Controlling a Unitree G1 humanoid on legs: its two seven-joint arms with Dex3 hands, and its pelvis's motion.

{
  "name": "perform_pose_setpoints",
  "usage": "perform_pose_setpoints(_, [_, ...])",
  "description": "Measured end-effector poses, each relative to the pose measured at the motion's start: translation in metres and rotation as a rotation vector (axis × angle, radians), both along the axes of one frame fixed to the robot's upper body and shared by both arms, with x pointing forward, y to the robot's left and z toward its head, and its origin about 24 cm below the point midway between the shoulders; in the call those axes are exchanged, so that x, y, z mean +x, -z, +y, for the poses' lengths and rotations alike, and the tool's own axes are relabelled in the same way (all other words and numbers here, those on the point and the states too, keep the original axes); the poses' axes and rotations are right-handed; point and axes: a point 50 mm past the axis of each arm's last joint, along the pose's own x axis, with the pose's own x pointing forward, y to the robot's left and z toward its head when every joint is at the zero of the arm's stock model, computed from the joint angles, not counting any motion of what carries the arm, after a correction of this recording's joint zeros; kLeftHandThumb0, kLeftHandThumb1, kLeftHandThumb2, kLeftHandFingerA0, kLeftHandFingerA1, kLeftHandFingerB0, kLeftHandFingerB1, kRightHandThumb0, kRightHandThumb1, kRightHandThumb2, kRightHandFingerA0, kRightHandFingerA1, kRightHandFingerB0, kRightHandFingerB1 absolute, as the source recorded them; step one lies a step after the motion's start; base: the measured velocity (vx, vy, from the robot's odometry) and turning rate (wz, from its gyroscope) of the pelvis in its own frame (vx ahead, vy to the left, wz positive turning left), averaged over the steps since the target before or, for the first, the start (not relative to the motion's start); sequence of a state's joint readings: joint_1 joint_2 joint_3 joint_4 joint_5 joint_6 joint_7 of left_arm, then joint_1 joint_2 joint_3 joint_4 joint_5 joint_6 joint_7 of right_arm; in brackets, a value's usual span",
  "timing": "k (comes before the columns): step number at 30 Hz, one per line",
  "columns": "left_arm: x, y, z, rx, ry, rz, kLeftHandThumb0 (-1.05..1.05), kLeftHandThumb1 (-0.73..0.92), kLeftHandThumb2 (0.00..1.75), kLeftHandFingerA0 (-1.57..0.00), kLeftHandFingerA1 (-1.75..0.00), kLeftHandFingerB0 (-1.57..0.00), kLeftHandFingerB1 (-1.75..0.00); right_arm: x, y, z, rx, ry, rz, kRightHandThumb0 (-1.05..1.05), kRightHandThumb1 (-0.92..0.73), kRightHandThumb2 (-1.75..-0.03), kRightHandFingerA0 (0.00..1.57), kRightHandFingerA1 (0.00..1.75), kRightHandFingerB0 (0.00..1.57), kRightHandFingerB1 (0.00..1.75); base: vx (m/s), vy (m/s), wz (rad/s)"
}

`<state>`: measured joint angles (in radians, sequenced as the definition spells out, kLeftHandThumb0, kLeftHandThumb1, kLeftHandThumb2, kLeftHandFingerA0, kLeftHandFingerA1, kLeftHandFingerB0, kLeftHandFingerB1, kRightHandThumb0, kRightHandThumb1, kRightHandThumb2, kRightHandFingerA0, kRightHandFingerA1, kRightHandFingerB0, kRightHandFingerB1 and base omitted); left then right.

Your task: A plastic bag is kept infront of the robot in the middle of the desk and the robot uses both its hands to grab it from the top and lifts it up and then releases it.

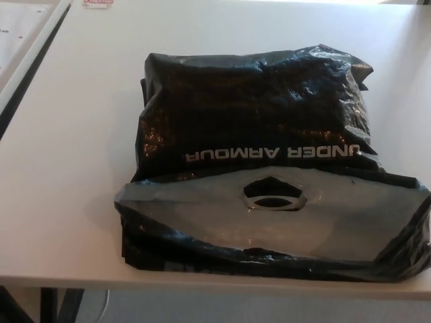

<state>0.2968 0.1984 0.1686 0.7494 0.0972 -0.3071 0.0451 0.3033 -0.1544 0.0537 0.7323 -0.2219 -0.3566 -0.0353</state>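
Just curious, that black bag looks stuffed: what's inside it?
The contents cannot be seen. The black plastic bag is opaque and bulges, with its handle flap folded toward the desk's near edge. Only the handle cutout shows, revealing nothing inside.

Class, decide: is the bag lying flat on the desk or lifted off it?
Lying flat. The bag rests on the desk, handle hole facing up; no robot hand shows.

One head view looks steeply down, close, onto the desk (67,134).
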Motion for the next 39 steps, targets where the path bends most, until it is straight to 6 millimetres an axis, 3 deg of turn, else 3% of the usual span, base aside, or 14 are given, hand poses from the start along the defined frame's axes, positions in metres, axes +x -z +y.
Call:
perform_pose_setpoints(4, [0.003,-0.008,0.005,0.029,-0.016,-0.073,-0.12,0.54,0.56,-0.69,-0.42,-0.47,-0.36,0.005,-0.007,0.002,0.007,-0.01,-0.085,-0.58,-0.44,-0.74,0.27,0.45,0.18,0.39,0.0,0.0,0.0])
perform_pose_setpoints(12, [0.007,-0.022,0.013,0.099,-0.053,-0.221,-0.16,0.49,0.58,-0.49,-0.38,-0.43,-0.36,0.009,-0.019,0.003,-0.03,-0.006,-0.227,-0.56,-0.42,-0.7,0.16,0.4,0.15,0.37,0.0,0.0,0.0])
perform_pose_setpoints(13, [0.007,-0.024,0.014,0.105,-0.056,-0.234,-0.16,0.51,0.58,-0.48,-0.37,-0.42,-0.36,0.008,-0.02,0.003,-0.035,-0.007,-0.237,-0.28,-0.33,-0.89,0.06,0.51,0.06,0.5,0.0,0.0,0.0])
perform_pose_setpoints(14, [0.008,-0.026,0.015,0.118,-0.06,-0.259,-0.16,0.51,0.58,-0.48,-0.37,-0.42,-0.36,0.007,-0.022,0.004,-0.046,-0.008,-0.258,-0.28,-0.33,-0.89,0.06,0.51,0.06,0.5,0.0,0.0,0.0])
perform_pose_setpoints(15, [0.008,-0.029,0.016,0.127,-0.064,-0.281,-0.13,0.51,0.57,-0.48,-0.36,-0.41,-0.35,0.007,-0.024,0.004,-0.054,-0.01,-0.279,-0.49,-0.49,-0.55,0.19,0.3,0.19,0.28,0.0,0.0,0.0])
perform_pose_setpoints(17, [0.009,-0.033,0.018,0.142,-0.072,-0.318,-0.12,0.52,0.57,-0.49,-0.36,-0.4,-0.35,0.008,-0.027,0.005,-0.066,-0.013,-0.316,-0.48,-0.49,-0.55,0.16,0.29,0.18,0.28,0.0,0.0,0.0])
perform_pose_setpoints(18, [0.01,-0.036,0.018,0.15,-0.073,-0.342,-0.16,0.54,0.56,-0.58,-0.38,-0.41,-0.34,0.008,-0.03,0.005,-0.071,-0.014,-0.338,-0.3,-0.33,-0.88,0.0,0.49,0.0,0.47,0.0,0.0,0.0])
perform_pose_setpoints(26, [0.051,-0.088,0.019,0.228,-0.022,-0.684,-0.14,0.52,0.56,-0.5,-0.55,-0.28,-0.39,0.043,-0.088,0.008,-0.11,-0.044,-0.73,-0.3,-0.3,-0.86,0.0,0.49,0.0,0.48,0.0,0.0,0.0])
perform_pose_setpoints(27, [0.054,-0.093,0.019,0.234,-0.017,-0.712,-0.09,0.36,0.87,-0.56,-0.73,-0.18,-0.55,0.044,-0.091,0.009,-0.113,-0.047,-0.751,-0.29,-0.31,-0.86,0.0,0.48,0.0,0.48,0.0,0.0,0.0])
perform_pose_setpoints(28, [0.059,-0.102,0.018,0.245,-0.005,-0.763,-0.16,0.51,0.57,-0.44,-0.6,-0.27,-0.44,0.046,-0.101,0.01,-0.117,-0.055,-0.804,-0.56,-0.4,-0.68,0.33,0.44,0.09,0.31,0.0,0.0,0.0])
perform_pose_setpoints(29, [0.064,-0.109,0.016,0.251,0.011,-0.808,-0.14,0.36,0.85,-0.31,-0.63,-0.17,-0.55,0.049,-0.11,0.011,-0.121,-0.063,-0.858,-0.57,-0.4,-0.68,0.26,0.42,0.09,0.31,0.0,0.0,0.0])
perform_pose_setpoints(36, [0.068,-0.152,-0.002,0.271,0.092,-1.057,-0.25,0.52,0.55,-0.36,-0.61,-0.25,-0.52,0.05,-0.166,0.026,-0.116,-0.123,-1.168,-0.55,-0.38,-0.66,0.22,0.39,0.09,0.29,0.0,0.0,0.0])
perform_pose_setpoints(37, [0.066,-0.157,-0.005,0.269,0.098,-1.087,-0.2,0.36,0.85,-0.36,-0.67,-0.12,-0.55,0.049,-0.172,0.028,-0.115,-0.132,-1.202,-0.56,-0.38,-0.68,0.19,0.4,0.07,0.28,0.0,0.0,0.0])
perform_pose_setpoints(39, [0.061,-0.166,-0.01,0.264,0.114,-1.131,-0.25,0.37,0.86,-0.37,-0.67,-0.13,-0.55,0.044,-0.18,0.03,-0.119,-0.137,-1.249,-0.3,-0.3,-0.86,0.0,0.48,0.0,0.49,0.0,0.0,0.0])
